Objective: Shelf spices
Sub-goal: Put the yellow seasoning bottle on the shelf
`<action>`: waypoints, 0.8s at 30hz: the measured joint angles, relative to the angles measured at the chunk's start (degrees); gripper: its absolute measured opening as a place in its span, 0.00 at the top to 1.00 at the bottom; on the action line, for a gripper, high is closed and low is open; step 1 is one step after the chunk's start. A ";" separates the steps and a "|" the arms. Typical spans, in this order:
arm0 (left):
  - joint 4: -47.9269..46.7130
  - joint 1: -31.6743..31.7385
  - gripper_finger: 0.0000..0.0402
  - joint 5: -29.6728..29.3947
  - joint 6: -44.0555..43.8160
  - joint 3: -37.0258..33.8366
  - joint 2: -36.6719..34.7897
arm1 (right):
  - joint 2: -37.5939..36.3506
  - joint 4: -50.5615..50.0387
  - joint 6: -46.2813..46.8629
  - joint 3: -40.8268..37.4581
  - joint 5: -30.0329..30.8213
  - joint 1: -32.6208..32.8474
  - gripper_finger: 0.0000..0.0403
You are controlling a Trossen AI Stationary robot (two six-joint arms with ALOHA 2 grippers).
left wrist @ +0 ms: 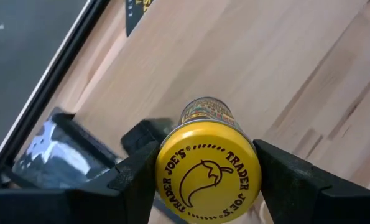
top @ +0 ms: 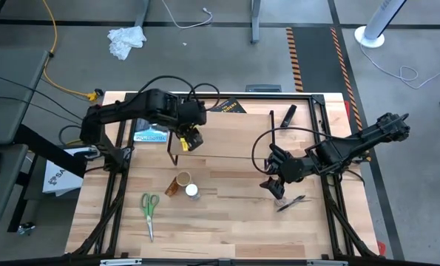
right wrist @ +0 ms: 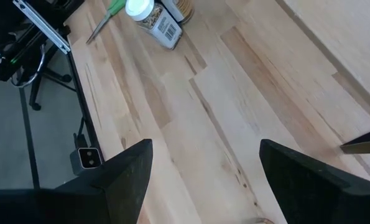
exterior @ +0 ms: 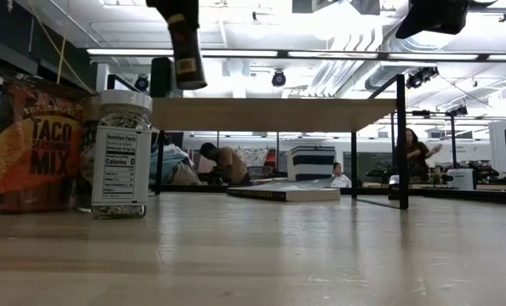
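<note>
Left tool (left wrist: 206,180) clamps yellow-lidded jar (left wrist: 208,171) above shelf (top: 227,157); right tool (right wrist: 200,180) spread open, empty.

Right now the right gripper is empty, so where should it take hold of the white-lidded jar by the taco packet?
Grip the white-lidded jar across its round lid, from straight above. It stands upright in the low view. The taco packet stands close on one side and the tan jar nearby, so a side approach looks crowded. The right gripper is open; the left gripper holds the yellow-lidded jar.
</note>
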 joint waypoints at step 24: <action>5.05 2.19 0.26 0.51 7.62 -0.04 2.12 | 0.00 0.73 0.00 0.00 0.84 -0.01 0.27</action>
